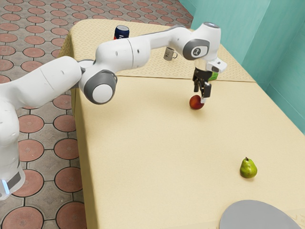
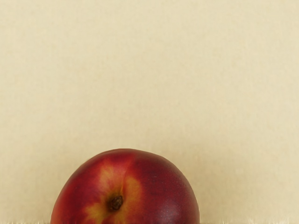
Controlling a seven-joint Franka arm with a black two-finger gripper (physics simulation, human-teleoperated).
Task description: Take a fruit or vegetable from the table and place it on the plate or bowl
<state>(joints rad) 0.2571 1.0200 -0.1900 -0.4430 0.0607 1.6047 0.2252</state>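
Observation:
A red and yellow nectarine (image 1: 195,102) rests on the tan table, stem end up, and looms large just under my hand in the wrist view (image 2: 126,189). My black gripper (image 1: 200,95) hangs directly over it, open, its fingertips at the fruit's top and right side without clamping it. A green pear (image 1: 248,168) stands upright toward the exterior view's lower right. Below the pear, a grey plate (image 1: 259,217) lies at the bottom right corner, partly cut off by the frame edge.
On the patterned mat at the back of the table stand a grey mug (image 1: 169,54) and a dark blue can (image 1: 121,32). A green object (image 1: 215,75) is partly hidden behind my hand. Bare tabletop (image 1: 157,157) stretches between the nectarine and the plate.

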